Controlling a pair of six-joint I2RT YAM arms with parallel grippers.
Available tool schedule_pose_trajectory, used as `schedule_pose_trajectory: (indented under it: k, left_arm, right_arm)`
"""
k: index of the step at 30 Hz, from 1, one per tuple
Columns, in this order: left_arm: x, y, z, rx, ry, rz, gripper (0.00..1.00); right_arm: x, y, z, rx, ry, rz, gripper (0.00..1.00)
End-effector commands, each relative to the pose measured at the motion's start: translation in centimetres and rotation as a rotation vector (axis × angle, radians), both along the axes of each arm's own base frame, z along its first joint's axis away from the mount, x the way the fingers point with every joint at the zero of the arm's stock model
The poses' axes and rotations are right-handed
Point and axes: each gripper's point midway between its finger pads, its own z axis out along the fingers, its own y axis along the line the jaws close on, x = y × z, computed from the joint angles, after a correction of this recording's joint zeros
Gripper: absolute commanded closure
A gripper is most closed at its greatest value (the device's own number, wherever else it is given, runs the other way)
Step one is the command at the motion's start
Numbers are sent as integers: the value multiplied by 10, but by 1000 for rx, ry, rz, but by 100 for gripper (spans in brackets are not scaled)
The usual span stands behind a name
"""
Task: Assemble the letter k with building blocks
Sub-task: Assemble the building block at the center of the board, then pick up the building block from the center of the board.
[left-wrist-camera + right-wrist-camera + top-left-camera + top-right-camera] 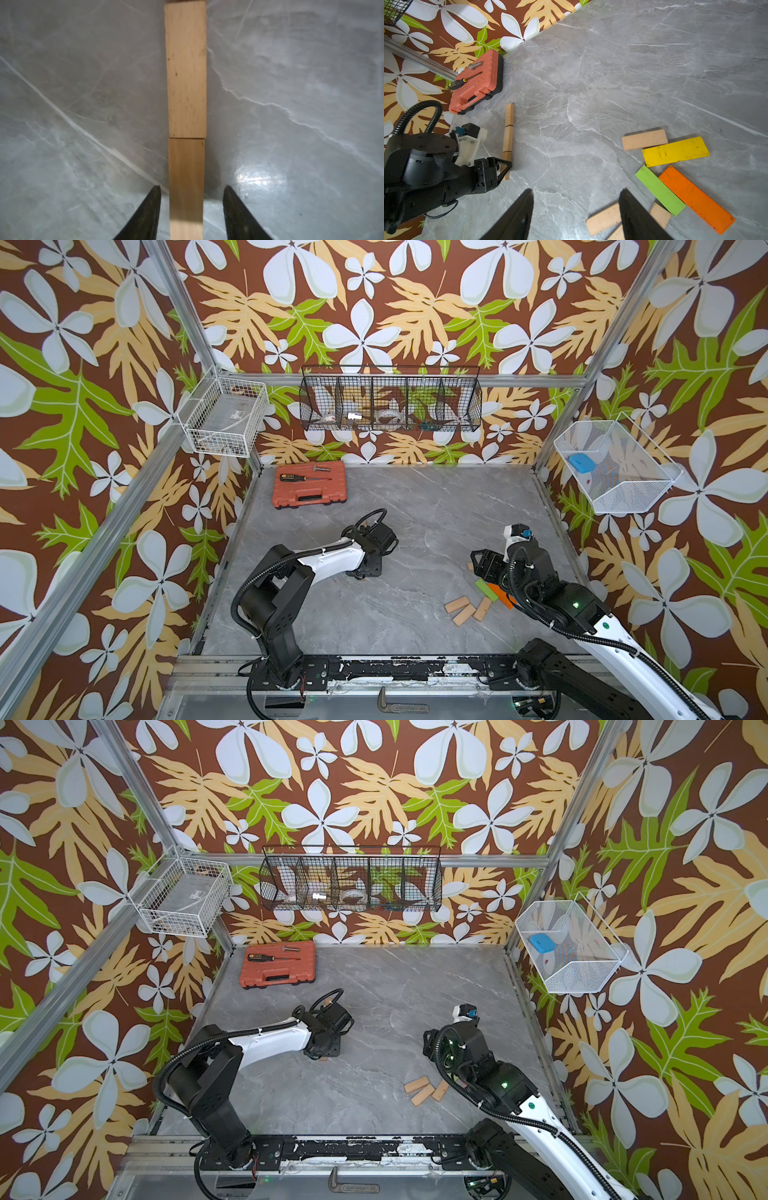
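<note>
Three plain wood building blocks [508,133] lie end to end in a straight row on the grey table. My left gripper [192,187] straddles the near block [186,187] of that row, open, with a gap on each side of the wood. In both top views the left gripper [365,568] [322,1048] hides most of the row. Loose blocks lie at the right: yellow [676,151], green [659,190], orange [695,198] and plain wood ones [464,617] [422,1096]. My right gripper [576,190] hovers beside them, open and empty.
A red-orange tool case [309,489] with a screwdriver on it lies at the back left. Wire baskets hang on the walls: white [224,418], black [390,400], white [611,466]. Bare table [436,522] lies between the arms.
</note>
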Motion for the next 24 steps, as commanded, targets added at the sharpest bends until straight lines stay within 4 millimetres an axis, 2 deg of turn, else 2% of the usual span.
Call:
schedule_pose_trajectory:
  k: [1, 5, 8, 9, 12, 16, 18, 20, 22, 24]
  left_arm:
    - [4, -3, 27, -38, -41, -2, 45]
    - [14, -17, 101, -184, -198, -35, 37]
    - [13, -24, 159, -300, -331, -101, 33]
    - [10, -25, 175, -333, -372, -129, 31]
    - [-3, -21, 205, -388, -474, -211, 26]
    - [-23, -14, 222, -417, -614, -351, 22]
    - [-34, -14, 223, -401, -685, -471, 19]
    - [-43, -13, 221, -347, -762, -604, 17]
    - [-45, -8, 216, -289, -818, -647, 18]
    - [-46, -7, 208, -229, -828, -710, 16]
  right_arm:
    - [0, -2, 2, -16, -7, 0, 32]
    - [5, -9, 9, -81, -42, -4, 32]
    - [12, -16, 22, -184, -91, 6, 31]
    - [15, -17, 27, -234, -111, 23, 31]
    - [26, -16, 44, -381, -183, 100, 29]
    - [43, -16, 62, -631, -272, 213, 26]
    - [50, -11, 54, -810, -288, 348, 26]
    - [53, -7, 29, -1008, -261, 526, 27]
    - [54, -8, 2, -1158, -184, 678, 28]
    - [51, -13, -29, -1221, -68, 833, 31]
